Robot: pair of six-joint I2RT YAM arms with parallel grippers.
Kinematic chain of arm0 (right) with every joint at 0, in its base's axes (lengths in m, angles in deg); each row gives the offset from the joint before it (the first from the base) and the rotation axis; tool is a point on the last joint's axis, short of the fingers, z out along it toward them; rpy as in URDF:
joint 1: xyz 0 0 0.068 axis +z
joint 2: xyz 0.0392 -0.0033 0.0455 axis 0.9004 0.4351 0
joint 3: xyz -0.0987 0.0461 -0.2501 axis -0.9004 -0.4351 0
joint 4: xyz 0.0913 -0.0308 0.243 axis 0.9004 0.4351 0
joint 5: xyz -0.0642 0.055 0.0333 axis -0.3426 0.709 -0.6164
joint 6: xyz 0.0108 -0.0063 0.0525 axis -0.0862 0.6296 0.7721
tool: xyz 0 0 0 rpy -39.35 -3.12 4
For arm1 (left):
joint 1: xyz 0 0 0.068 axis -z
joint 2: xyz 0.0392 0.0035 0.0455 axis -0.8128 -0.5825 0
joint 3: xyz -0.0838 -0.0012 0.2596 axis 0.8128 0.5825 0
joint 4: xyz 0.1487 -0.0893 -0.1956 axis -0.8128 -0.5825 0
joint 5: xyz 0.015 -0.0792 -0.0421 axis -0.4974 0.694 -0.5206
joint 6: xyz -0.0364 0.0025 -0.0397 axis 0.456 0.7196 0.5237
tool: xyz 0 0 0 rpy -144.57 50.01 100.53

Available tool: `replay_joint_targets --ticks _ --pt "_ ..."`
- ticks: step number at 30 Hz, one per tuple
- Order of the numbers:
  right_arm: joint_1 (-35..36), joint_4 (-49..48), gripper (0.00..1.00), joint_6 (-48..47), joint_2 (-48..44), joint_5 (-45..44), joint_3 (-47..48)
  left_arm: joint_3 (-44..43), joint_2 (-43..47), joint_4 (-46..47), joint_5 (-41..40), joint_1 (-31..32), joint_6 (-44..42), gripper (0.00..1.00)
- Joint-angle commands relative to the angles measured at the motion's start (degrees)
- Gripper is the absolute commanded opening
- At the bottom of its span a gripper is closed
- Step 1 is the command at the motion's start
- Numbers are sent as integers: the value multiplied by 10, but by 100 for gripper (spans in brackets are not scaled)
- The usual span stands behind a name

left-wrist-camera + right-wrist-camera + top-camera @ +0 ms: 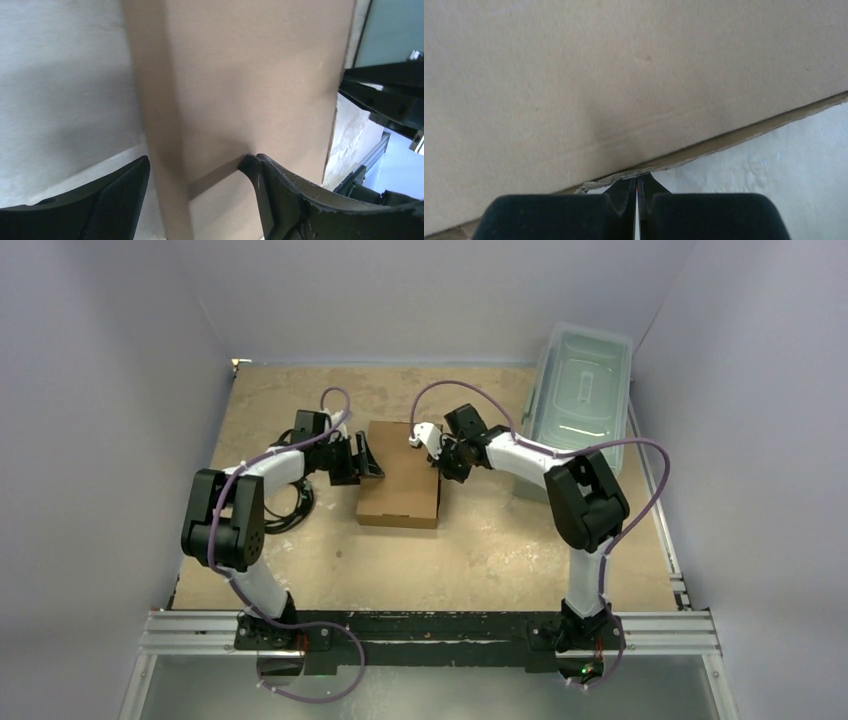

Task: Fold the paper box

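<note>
Tan, maybe cork table [480, 560]; pale walls [100, 390]

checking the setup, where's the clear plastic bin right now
Top view: the clear plastic bin sits at the far right edge, just behind the right arm.

Robotics lab test cell, left arm [225, 515] & right arm [585, 500] bolted to alu. rail [680, 630] at desk [480, 550] edge, plain white walls [100, 390] on 3 sides, purple cables [455, 384], clear plastic bin [582, 380] rear right
</note>
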Motion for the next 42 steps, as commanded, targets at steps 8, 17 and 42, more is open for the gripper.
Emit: replay_joint_targets --ticks 8,17,42 --pt "-1 -9 0 65 -30 46 27 -15 17 -16 13 33 -18 74" --pt "-5 1 14 9 -213 23 -62 53 198 49 -49 -14 11 84" --pt "-66 -159 85 475 -16 168 3 223 188 242 9 -43 150 73"
